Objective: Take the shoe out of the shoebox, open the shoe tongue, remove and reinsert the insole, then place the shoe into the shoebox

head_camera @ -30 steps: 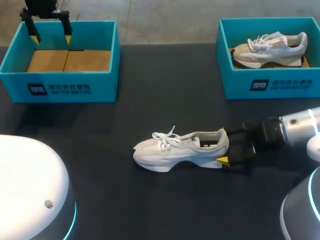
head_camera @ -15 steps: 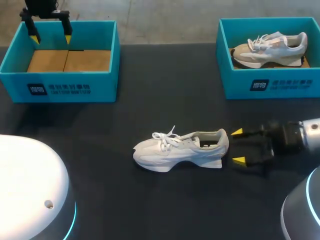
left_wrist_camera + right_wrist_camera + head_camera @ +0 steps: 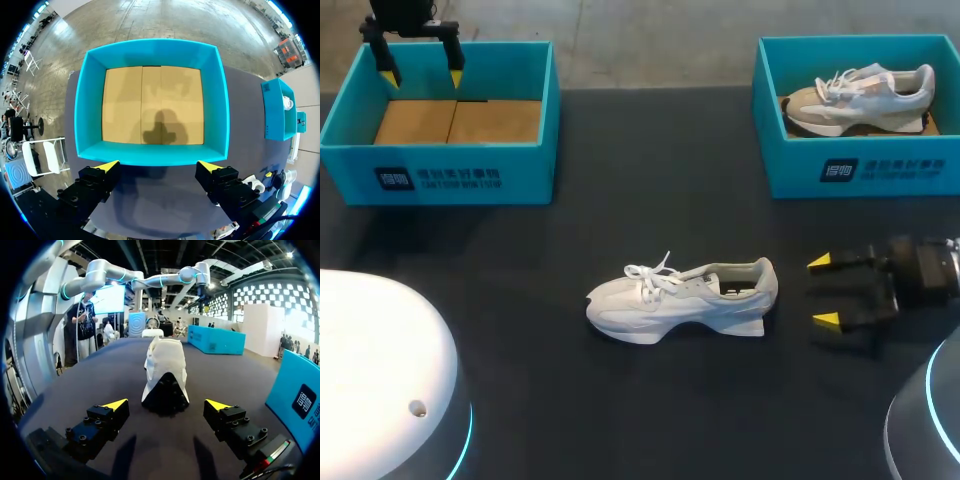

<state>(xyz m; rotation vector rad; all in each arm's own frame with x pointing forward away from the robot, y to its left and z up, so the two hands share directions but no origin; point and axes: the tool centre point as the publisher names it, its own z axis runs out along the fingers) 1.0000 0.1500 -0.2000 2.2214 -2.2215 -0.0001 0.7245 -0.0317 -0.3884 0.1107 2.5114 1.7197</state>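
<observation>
**Sneaker out on the open table; both grippers empty**

- White sneaker (image 3: 680, 298): stood on its sole on the dark table (image 3: 570, 400), toe toward the robot's left, heel toward its right, laces loose over the tongue. Nothing touched it, and bare tabletop lay on every side of it.
- Right gripper (image 3: 823, 291): just past the sneaker's heel and apart from it, with a strip of bare table between. Fingers were spread wide and held nothing. In the right wrist view the heel faced the gap between them.
- Left gripper (image 3: 421, 77): well beyond the sneaker and to its left, above one wall of the left shoebox. Fingers were spread wide and held nothing.
- Left shoebox (image 3: 440, 170): teal and open-topped, beyond the sneaker to its left and well apart from it. Its brown cardboard floor (image 3: 152, 105) showed.
- Right shoebox (image 3: 860, 170): teal and open-topped, beyond the sneaker to its right and well apart from it. A white-and-tan sneaker (image 3: 860, 95) lay inside.
- A broad band of bare table separated the white sneaker from both boxes' near walls.
</observation>
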